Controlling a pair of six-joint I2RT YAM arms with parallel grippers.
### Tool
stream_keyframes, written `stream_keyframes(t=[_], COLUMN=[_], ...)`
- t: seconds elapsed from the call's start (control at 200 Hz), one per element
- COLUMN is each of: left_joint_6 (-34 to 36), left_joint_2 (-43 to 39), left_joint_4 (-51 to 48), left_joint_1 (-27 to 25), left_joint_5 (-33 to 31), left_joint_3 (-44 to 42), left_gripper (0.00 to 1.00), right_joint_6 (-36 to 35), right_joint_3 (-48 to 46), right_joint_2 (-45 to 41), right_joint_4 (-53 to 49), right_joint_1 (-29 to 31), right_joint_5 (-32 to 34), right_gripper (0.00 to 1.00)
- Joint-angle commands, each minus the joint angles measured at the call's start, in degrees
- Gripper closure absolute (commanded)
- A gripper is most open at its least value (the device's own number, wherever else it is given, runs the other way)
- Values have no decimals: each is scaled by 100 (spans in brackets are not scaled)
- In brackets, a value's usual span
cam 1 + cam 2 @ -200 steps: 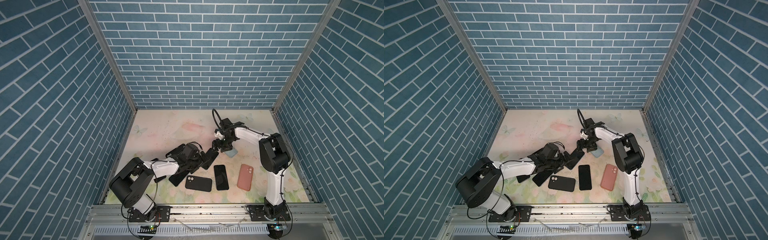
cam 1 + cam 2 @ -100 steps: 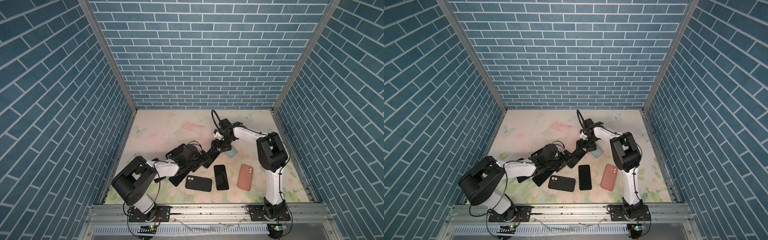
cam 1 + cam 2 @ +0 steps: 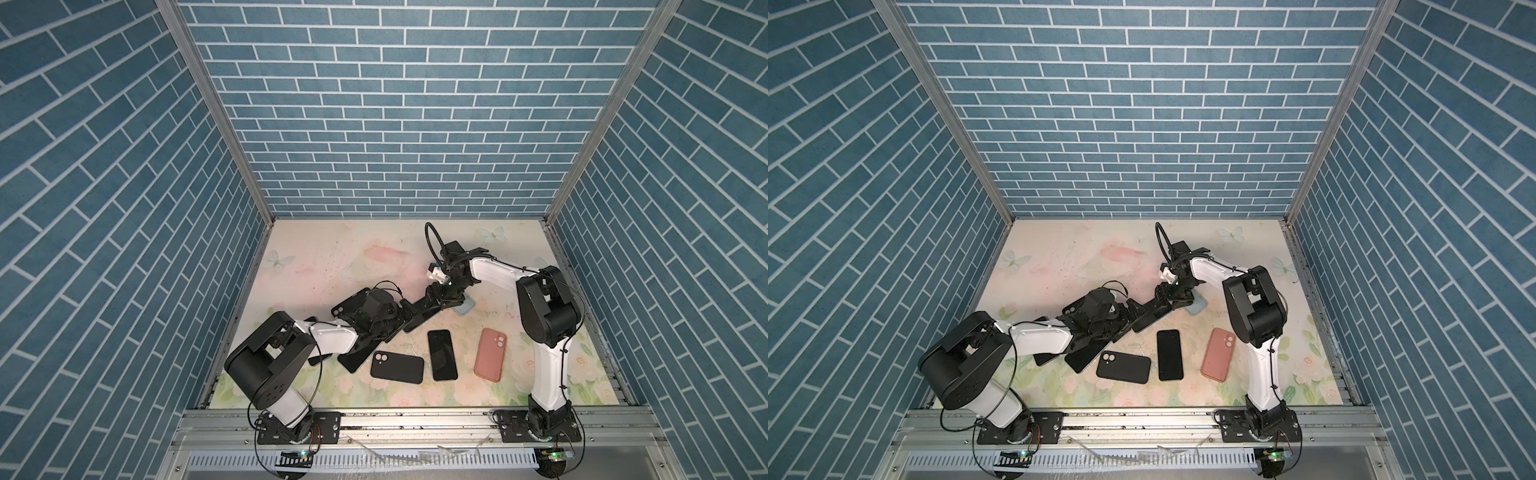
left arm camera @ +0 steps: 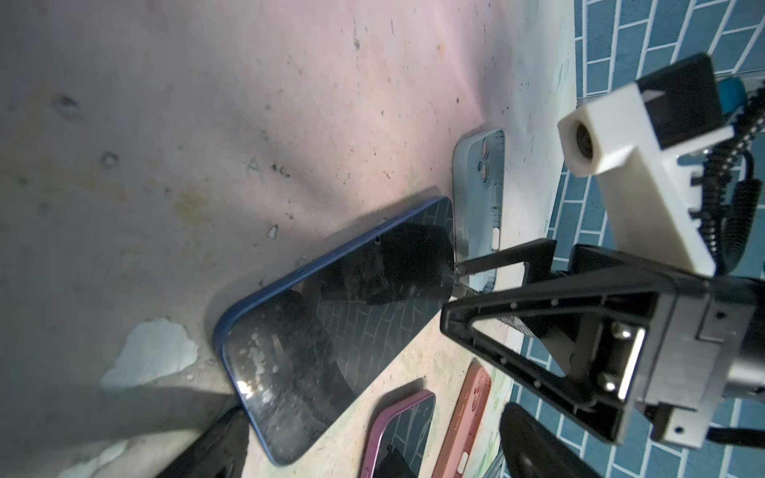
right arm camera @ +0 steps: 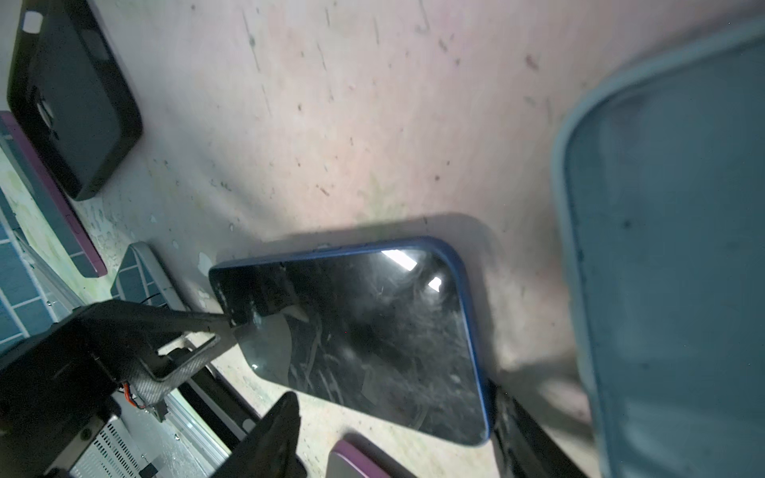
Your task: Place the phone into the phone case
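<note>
Blue phone beside pale blue case

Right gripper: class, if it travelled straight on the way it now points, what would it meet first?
The blue-edged phone: its near end seems to lie between the fingers, though their height above it is unclear.

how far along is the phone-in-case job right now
Done: nothing seated yet. In hand: the blue phone lies screen up on the table beside the light blue case, with the right end effector at one end and the open left end effector at the other. Still to do: lift the phone and press it into a case.
</note>
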Motion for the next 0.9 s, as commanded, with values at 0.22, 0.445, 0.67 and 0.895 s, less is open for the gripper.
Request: stream_keyframes(t=[0.22,0.445,0.67,0.895], left_joint_6=[421,691,787,839], left_joint_2=[264,276,447,430], left_joint_4=[-559,-599,-541,-608], left_joint_1=[92,210,245,272], left_joint_5=[-185,-52,155,147], left_joint_3=[30,-4,39,79], left_gripper=[6,7,9,9], right_joint_6=[-202,-142,79,172], right_joint_3=[-339,-539,-887,-1021], right_joint_2=[-400,-673,-1078,-1218], right_joint_4=[173,614,1246,1520], right_joint_1=[83,66,4,-55], right_joint_5=[-873,-1129,-1365,-1511], right_gripper=[36,41,43,54])
